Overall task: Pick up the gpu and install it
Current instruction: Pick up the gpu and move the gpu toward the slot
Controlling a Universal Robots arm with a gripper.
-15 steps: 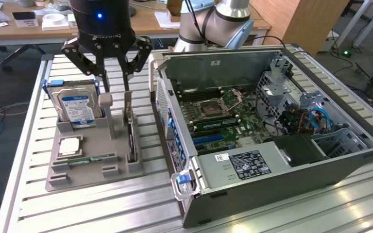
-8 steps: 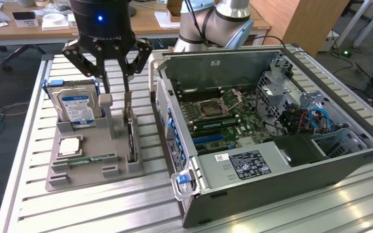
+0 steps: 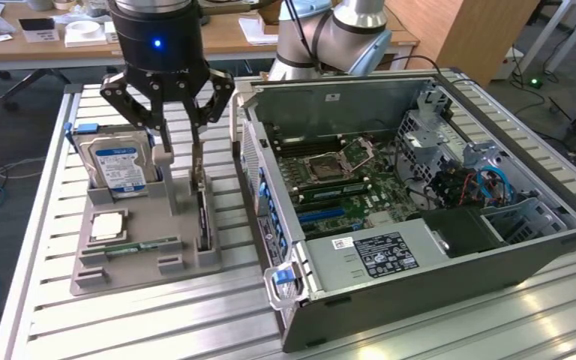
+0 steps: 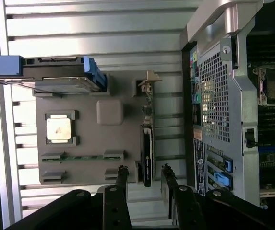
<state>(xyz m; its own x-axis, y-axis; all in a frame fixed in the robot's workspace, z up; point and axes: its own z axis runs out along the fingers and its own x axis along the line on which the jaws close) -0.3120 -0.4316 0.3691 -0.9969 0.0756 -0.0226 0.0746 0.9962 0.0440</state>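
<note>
Hanging over the grey holder [image 3: 138, 274] on the slatted metal table [image 3: 118, 330], the claw [image 3: 180, 171] points straight down. Its two fingers [image 3: 161, 159] are apart and nothing is clamped between them. In the exterior view it sits at about ten o'clock from the middle of the picture and at nine o'clock from the open computer case [image 3: 418, 247].

The graphics card [image 3: 204, 225] stands on its long edge in a slot along the holder's side nearest the case, at six o'clock just below the fingertips. The finger closer to the case reaches down to the card's upper end; whether it touches cannot be told. In the wrist view the claw [image 4: 144, 176] has one finger on each side of the graphics card [image 4: 147, 153], with a gap showing on both sides. The card's pale metal bracket lies at the end away from the claw.

On the same holder, in the exterior view, a hard drive [image 3: 118, 161] with a blue label stands upright at ten o'clock from the card. A square processor chip [image 3: 108, 223] lies flat at nine o'clock, and a narrow green memory stick [image 3: 133, 246] lies at eight o'clock. The case lies on its side with the panel off and its green main board [image 3: 338, 180] facing up. The card is in the holder, not in the case. The arm [image 3: 338, 30] rises behind the case at twelve o'clock.
</note>
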